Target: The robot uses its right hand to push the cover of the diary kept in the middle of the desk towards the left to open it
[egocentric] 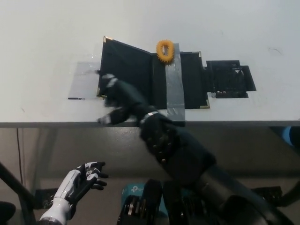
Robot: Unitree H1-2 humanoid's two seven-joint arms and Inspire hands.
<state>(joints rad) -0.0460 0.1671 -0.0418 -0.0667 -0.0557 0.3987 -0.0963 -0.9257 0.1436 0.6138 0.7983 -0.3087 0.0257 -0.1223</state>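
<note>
A: Where is the diary (154, 77) lying?

B: Mid-desk (47, 37), its cover (125, 68) still swinging open to the left, long axis across.

A: And the hands?

B: The right hand (116, 101) is moving at the cover's left part, fingers spread, grasping nothing. The left hand (82, 180) is hanging below the desk, released.

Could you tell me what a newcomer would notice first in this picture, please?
The black diary lies mid-desk, its cover swinging open to the left, with the black right hand moving at its left edge. A grey tape strip and an orange ring lie on its right half. The white left hand rests below the desk's edge, lower left.
</note>
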